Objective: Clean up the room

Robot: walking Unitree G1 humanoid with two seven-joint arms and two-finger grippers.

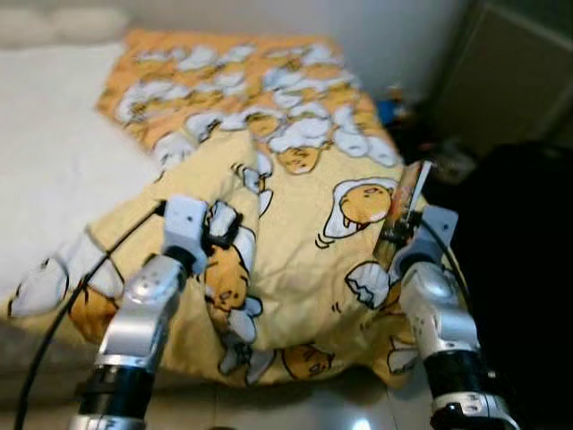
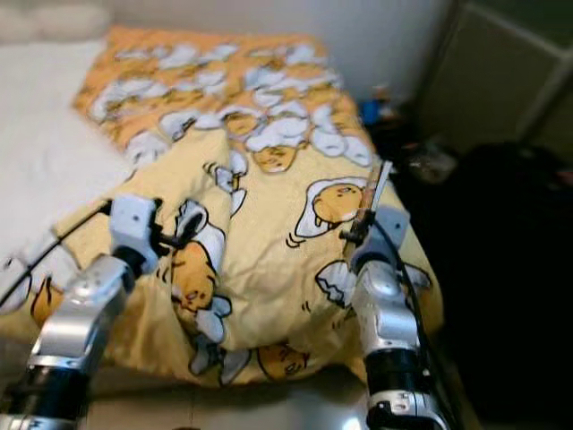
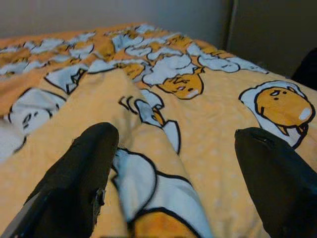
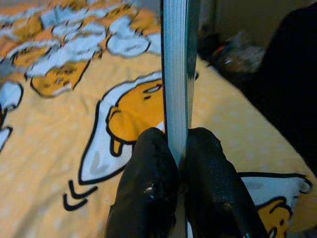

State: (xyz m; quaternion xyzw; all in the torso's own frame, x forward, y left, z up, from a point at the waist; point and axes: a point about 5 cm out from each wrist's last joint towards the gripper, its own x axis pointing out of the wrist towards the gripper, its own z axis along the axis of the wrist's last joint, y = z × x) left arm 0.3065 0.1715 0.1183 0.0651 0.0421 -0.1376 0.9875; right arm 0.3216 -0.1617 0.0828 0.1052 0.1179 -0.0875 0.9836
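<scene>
Evidently the step in hand is carrying a thin book (image 4: 176,74) off the bed, and the right gripper (image 4: 179,163) has it pinched edge-on between its two black fingers (image 4: 148,193), clenched on the lower end. The book stands almost upright above the yellow blanket (image 1: 304,260), its long axis running up and slightly away from the robot, its page edge facing the wrist camera. To do this well, the robot should probably keep the pinch firm and the wrist level, since a tall, thin book held by one end could swing or slip. The left gripper (image 3: 173,173) hovers over a raised fold of the blanket, fingers spread apart and empty, near the white mattress (image 1: 54,134).
</scene>
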